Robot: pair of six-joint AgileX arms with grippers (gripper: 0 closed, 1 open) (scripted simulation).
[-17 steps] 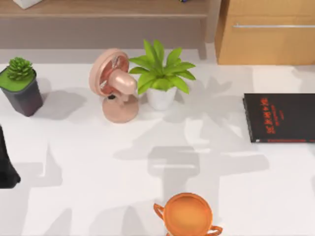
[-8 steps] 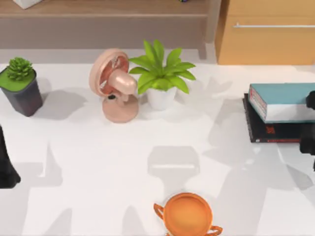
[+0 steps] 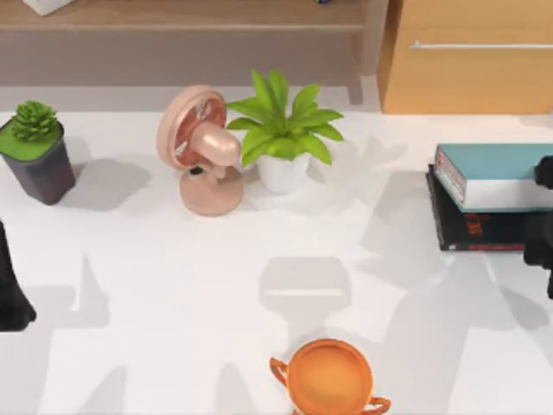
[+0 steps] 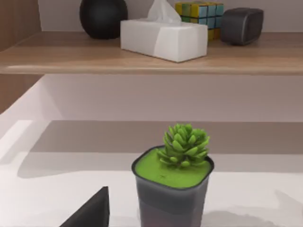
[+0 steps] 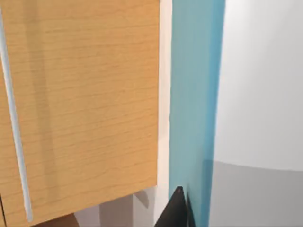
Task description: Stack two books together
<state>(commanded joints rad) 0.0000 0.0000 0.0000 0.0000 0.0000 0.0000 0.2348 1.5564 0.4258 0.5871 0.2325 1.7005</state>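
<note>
1. You are looking at red lettering on the cover of the black book (image 3: 473, 230), but the characters are too small to read; the teal book (image 3: 492, 175) is carrying no legible writing.
2. The teal book is lying on top of the black book at the table's right edge, its white page edges facing the near side and left, with the black cover sticking out below along the near side.
3. You are seeing the right gripper (image 3: 543, 226) as dark shapes at the table's right edge, touching or just beside the stack; it is cut off by the frame, and you cannot tell whether its fingers are apart or together.
4. In the right wrist view the teal cover (image 5: 194, 94) is running past a wooden cabinet (image 5: 80, 104) with a pale bar handle, and a dark fingertip is just showing at the picture's edge.
5. The left gripper (image 3: 10, 285) is sitting parked at the table's left edge, mostly cropped; its finger state cannot be made out either.
6. The white table (image 3: 173, 294) is holding a succulent in a dark pot (image 3: 36, 149) near the far-left corner, a pink fan (image 3: 200, 149) and a leafy plant in a white pot (image 3: 283, 130) along the far edge, and an orange two-handled bowl (image 3: 329, 377) at the near edge, partly cut off.
7. Behind the table, a wooden shelf (image 4: 94, 52) is carrying a tissue box (image 4: 163, 38), a black round object, a coloured puzzle cube and a dark grey device.
</note>
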